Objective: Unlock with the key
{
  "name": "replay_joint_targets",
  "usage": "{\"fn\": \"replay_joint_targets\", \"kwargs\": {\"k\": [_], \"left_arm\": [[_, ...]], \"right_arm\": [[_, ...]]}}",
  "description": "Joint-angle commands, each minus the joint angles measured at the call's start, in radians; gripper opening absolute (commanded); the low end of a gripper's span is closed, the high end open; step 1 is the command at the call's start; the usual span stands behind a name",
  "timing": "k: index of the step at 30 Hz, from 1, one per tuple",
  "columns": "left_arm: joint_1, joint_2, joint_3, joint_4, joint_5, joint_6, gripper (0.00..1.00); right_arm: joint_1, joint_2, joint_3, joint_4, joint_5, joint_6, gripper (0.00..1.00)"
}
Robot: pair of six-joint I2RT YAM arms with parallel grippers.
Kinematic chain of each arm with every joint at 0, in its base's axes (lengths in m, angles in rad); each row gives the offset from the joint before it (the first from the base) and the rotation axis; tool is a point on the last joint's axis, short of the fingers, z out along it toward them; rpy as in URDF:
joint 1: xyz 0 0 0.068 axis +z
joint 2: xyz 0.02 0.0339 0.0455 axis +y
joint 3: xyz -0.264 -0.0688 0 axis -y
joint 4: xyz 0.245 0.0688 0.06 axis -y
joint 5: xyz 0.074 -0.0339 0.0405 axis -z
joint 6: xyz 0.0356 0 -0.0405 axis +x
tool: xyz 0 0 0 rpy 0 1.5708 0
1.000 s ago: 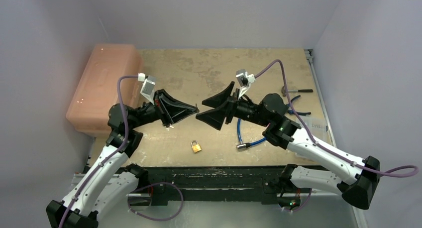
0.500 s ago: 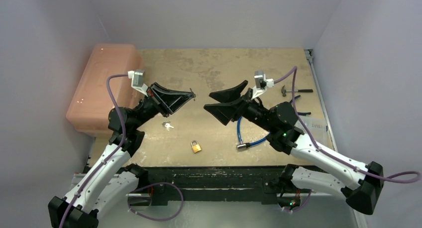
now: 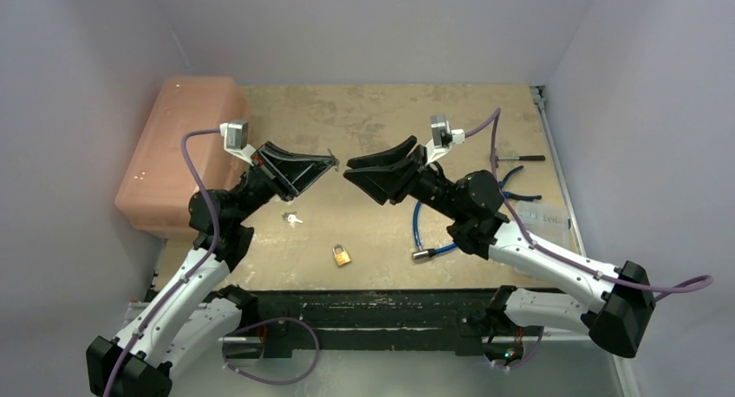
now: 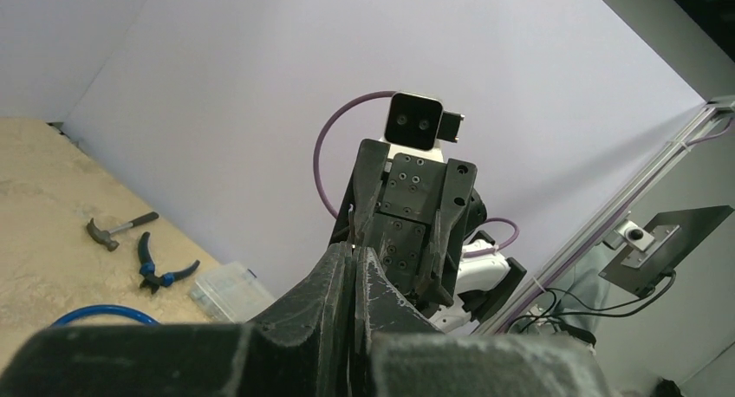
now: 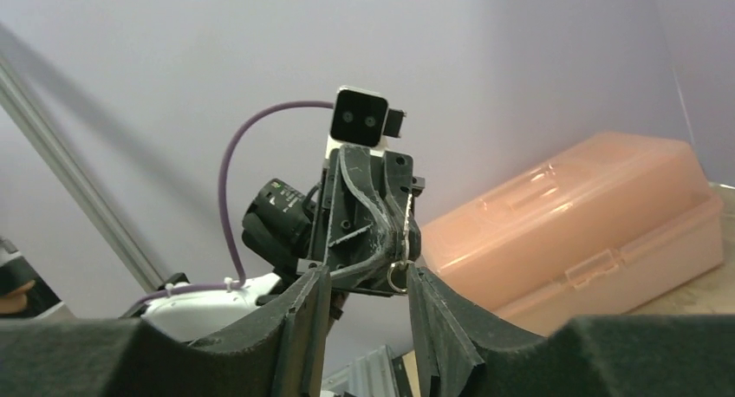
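From above, both arms are raised over the worktop (image 3: 390,111) with their tips almost meeting in mid-air. The left end effector (image 3: 332,163) is pinched together on a small key (image 3: 332,158). The right end effector (image 3: 348,170) faces it from the right. The brass padlock (image 3: 342,257) lies on the near part of the worktop, well below both. Two loose keys (image 3: 293,218) lie to its left and a blue cable (image 3: 433,232) to its right. A pink box (image 3: 178,154) sits at the left edge, with a hammer (image 3: 511,159) at the far right.

The left wrist view shows its fingers (image 4: 334,280) pressed together on a thin metal sliver, with the right arm straight ahead.

In the right wrist view, the fingers (image 5: 308,319) stand apart. The left end effector sits in the gap, and the key's ring (image 5: 397,276) hangs at its tip.
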Motion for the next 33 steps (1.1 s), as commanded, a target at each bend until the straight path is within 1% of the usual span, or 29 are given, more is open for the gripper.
{"fn": "replay_joint_targets", "kwargs": {"k": [1, 7, 11, 27, 33], "left_arm": [[-0.003, -0.003, -0.010, 0.088, -0.010, -0.030, 0.00], [-0.003, 0.000, -0.010, 0.109, -0.002, -0.038, 0.00], [-0.003, -0.002, -0.014, 0.116, 0.000, -0.039, 0.00], [-0.003, 0.007, -0.026, 0.181, 0.001, -0.064, 0.00], [-0.003, 0.008, -0.031, 0.198, -0.002, -0.070, 0.00]], "right_arm": [[0.000, 0.015, 0.058, 0.108, -0.022, 0.040, 0.43], [0.000, 0.041, 0.075, 0.120, -0.020, 0.058, 0.37], [0.000, 0.057, 0.100, 0.097, -0.015, 0.050, 0.32], [0.000, 0.085, 0.116, 0.079, -0.037, 0.056, 0.31], [0.000, 0.091, 0.111, 0.078, -0.048, 0.061, 0.28]]}}
